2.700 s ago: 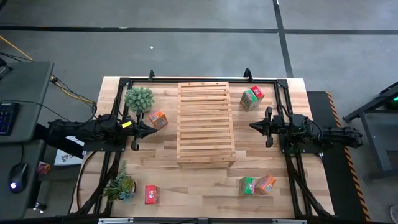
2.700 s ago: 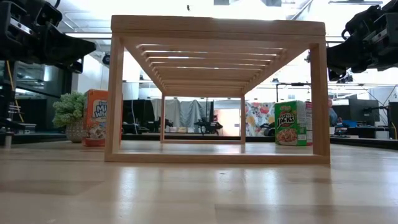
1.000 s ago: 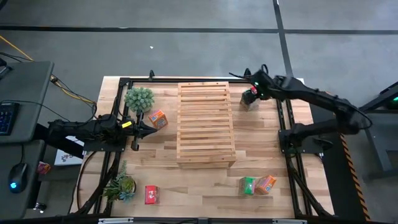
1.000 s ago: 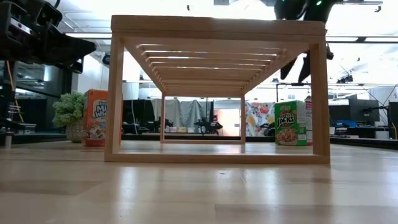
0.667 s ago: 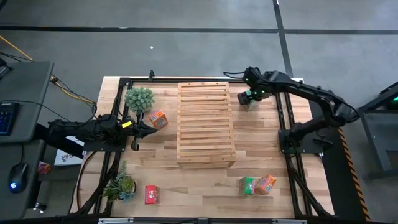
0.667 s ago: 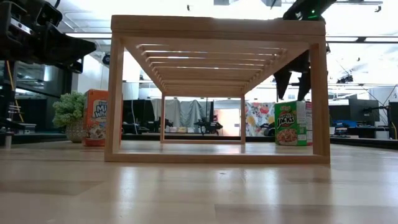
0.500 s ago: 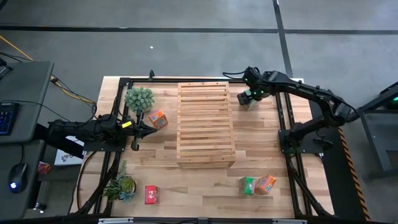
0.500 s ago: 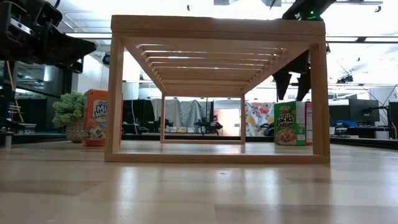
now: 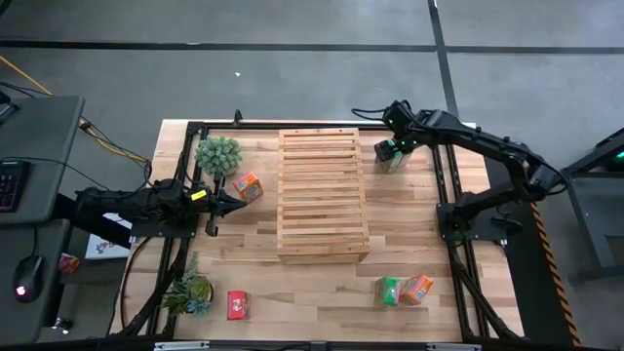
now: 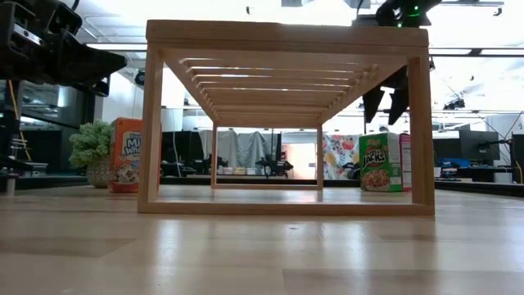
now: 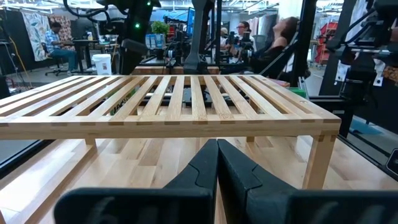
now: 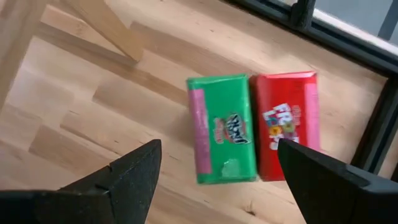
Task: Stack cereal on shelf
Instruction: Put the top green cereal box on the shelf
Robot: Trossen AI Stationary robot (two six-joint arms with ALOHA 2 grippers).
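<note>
From above, nothing is sitting on the shelf [image 9: 323,195] yet, so the whole stacking job is still lying ahead: one orange box [image 9: 248,186] is standing near the left gripper [image 9: 237,204], a red box [image 9: 236,305] is lying at the near left edge, a green and orange pair [image 9: 402,291] is waiting near right, and the right gripper [image 9: 387,151] is hovering over the far-right pair.

Across the table at tabletop height, the green box [image 10: 380,163] is standing upright just beside the rack's right post, with the right gripper's dark fingers [image 10: 372,100] hanging spread above it, touching nothing.

Past the left wrist, its fingers are pressing together, empty, facing the slats.

Under the right wrist, the fingers [image 12: 134,171] are standing wide apart over the green box and its red neighbour [image 12: 288,124], which are lying side by side.
</note>
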